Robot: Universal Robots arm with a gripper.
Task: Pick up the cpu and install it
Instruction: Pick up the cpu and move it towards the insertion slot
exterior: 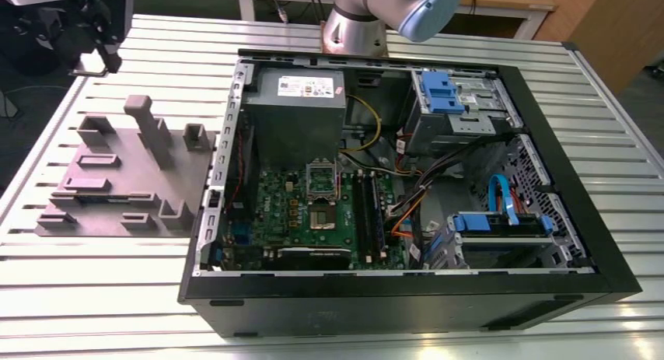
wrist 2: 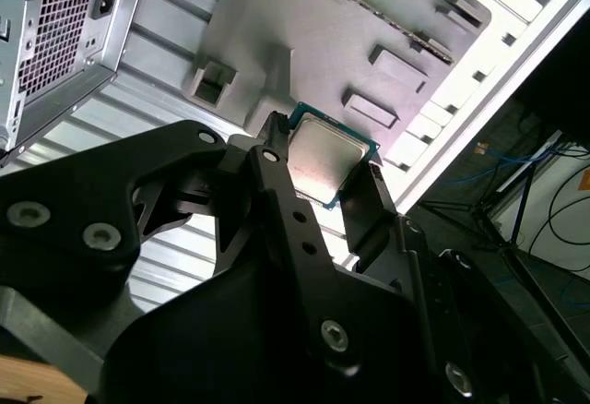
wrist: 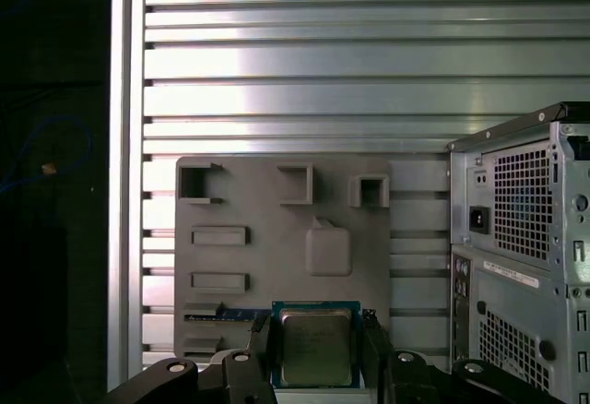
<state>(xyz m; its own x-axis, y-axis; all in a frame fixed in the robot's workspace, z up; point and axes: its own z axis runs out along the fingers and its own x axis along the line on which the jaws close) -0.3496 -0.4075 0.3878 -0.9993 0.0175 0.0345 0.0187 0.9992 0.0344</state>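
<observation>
The cpu (wrist: 315, 344), a small square chip with a silver-grey metal top and a green edge, sits between my two black fingers in both wrist views. My gripper (wrist: 316, 347) is shut on it, one finger on each of two opposite edges. In the second wrist view the cpu (wrist 2: 327, 160) hangs in my gripper (wrist 2: 324, 172), well above the grey holder plate (wrist 2: 304, 26). In the exterior view my gripper (exterior: 102, 57) is at the far left, beyond the holder plate (exterior: 124, 181). The open computer case (exterior: 415, 298) lies on the table, and its green motherboard (exterior: 280, 208) carries an open socket (exterior: 323, 212).
Grey posts and brackets of different heights stand on the holder plate. Inside the case are a grey power supply box (exterior: 295, 103), blue drive bays (exterior: 456, 96), black memory sticks (exterior: 369, 212) and loose cables (exterior: 415, 189). The slatted metal table (exterior: 93, 282) stretches around both.
</observation>
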